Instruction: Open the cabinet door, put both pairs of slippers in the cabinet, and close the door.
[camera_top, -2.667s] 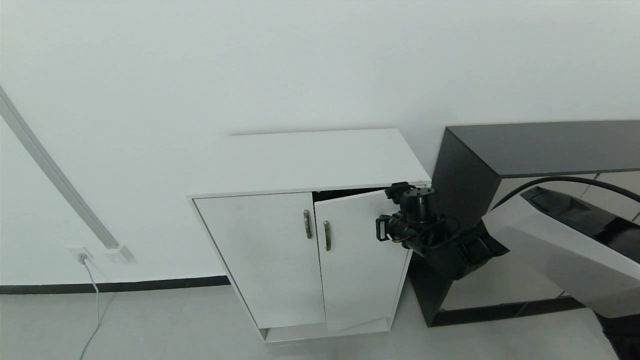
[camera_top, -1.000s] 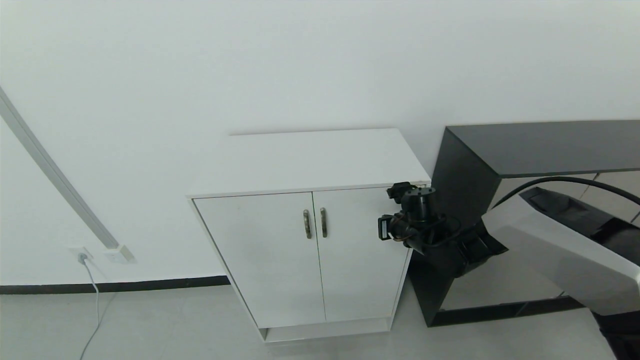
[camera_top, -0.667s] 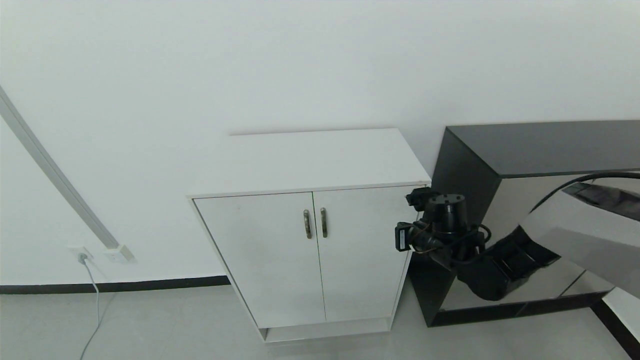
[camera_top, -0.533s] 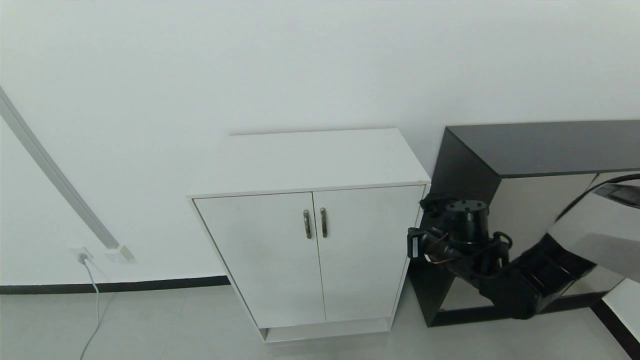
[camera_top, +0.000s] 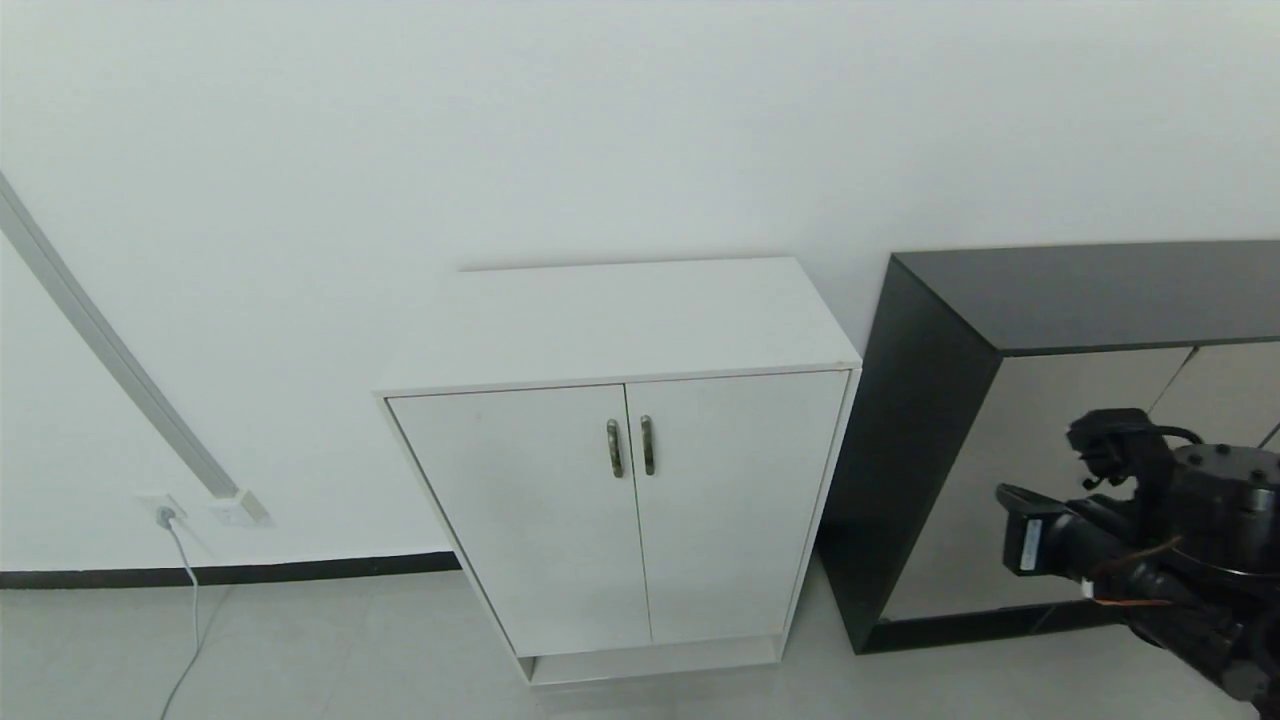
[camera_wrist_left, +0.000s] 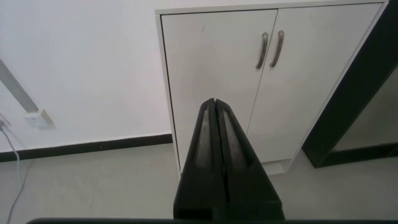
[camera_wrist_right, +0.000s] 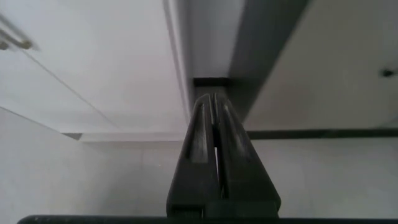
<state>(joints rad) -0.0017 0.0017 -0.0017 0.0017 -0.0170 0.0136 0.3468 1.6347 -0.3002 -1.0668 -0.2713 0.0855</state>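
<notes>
The white cabinet (camera_top: 620, 320) stands against the wall with both doors shut and its two metal handles (camera_top: 630, 447) side by side at the middle. My right arm's wrist (camera_top: 1180, 540) hangs low to the right of the cabinet, in front of the black sideboard. The right gripper (camera_wrist_right: 215, 99) is shut and holds nothing; it points at the foot of the gap between the cabinet (camera_wrist_right: 93, 74) and the sideboard. My left gripper (camera_wrist_left: 215, 102) is shut and holds nothing, set back from the cabinet (camera_wrist_left: 211, 56) and aimed at its left door below the handles (camera_wrist_left: 270, 50).
A black sideboard (camera_top: 1080, 295) with grey fronts stands close against the cabinet's right side. A wall socket with a cable (camera_top: 165, 515) and a slanted grey trunking (camera_top: 100, 340) are at the left. Bare grey floor (camera_top: 350, 650) lies in front.
The right door, ajar 2.7 s ago, has swung shut. My right arm has since pulled away from the door's right edge, moving right and up in front of the sideboard.
</notes>
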